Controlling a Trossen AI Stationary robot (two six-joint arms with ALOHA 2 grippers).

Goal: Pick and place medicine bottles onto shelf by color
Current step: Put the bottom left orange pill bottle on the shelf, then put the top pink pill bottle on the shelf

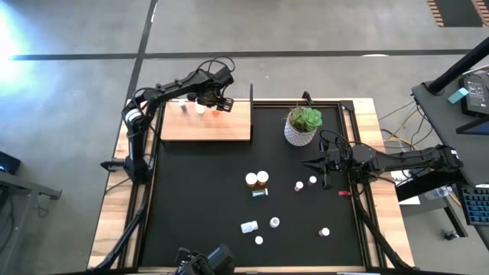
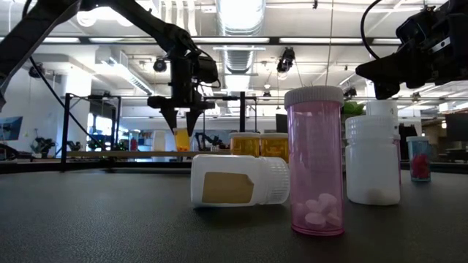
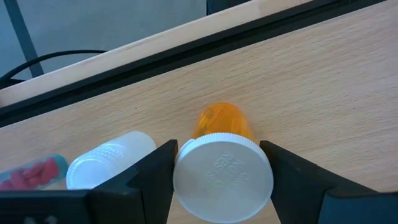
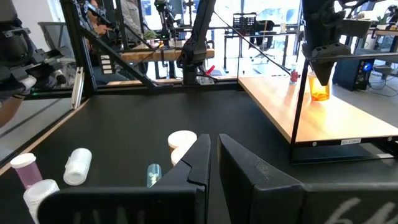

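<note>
- Your left tool is over the back edge of the shelf, pinching an orange bottle by its white cap, one finger on each side of the cap rim.
- From the low view, the orange bottle hangs upright with its base at, or just above, the board; you cannot tell from here whether it is already resting.
- A white bottle stands just beside it on the shelf, and a clear bottle with red contents stands next to that one.
- If you spread the fingers before the base is down, the bottle will probably drop and tip, and it could roll into the white bottle or off the back edge of the board.
- As the fingers spread, the one nearer the white bottle may nudge it over; there is little room between them.
- Lift straight up after release: a sideways pull could drag the cap and topple the bottle.
- Your right tool is pressed together and empty, waiting over the black mat near the plant pot.
- Loose bottles are scattered on the mat, among them two orange bottles standing together and a white one lying on its side; swinging the right arm low could knock these about.
</note>
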